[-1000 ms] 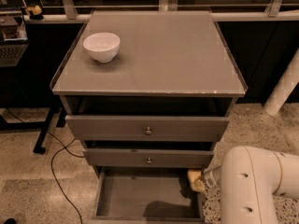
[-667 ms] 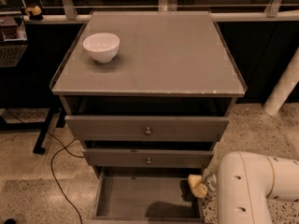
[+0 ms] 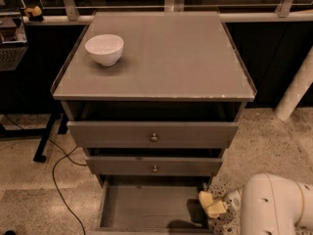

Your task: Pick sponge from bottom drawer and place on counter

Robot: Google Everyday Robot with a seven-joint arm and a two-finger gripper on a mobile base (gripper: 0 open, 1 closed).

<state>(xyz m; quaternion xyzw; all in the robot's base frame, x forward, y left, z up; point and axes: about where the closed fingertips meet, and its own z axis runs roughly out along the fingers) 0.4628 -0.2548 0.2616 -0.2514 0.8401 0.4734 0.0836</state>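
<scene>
The bottom drawer [image 3: 146, 207] is pulled open, and the part of its flat grey floor that shows is bare. My gripper [image 3: 211, 204], cream-yellow at its tip, hangs at the drawer's right front corner on the white arm [image 3: 274, 204]. A dark shadow lies on the floor just to its left. I cannot make out the sponge as a separate thing. The counter [image 3: 166, 58] is the flat grey top of the cabinet, well above the gripper.
A white bowl [image 3: 104, 48] stands on the counter's back left. The two knobbed drawers [image 3: 153, 137] [image 3: 155, 168] are partly pulled out above the bottom one. A black cable [image 3: 61, 180] runs over the floor at left. A white post [image 3: 296, 94] stands at right.
The gripper and arm have moved a little up and toward the front along the drawer's right side. The bowl and the drawers have not moved.
</scene>
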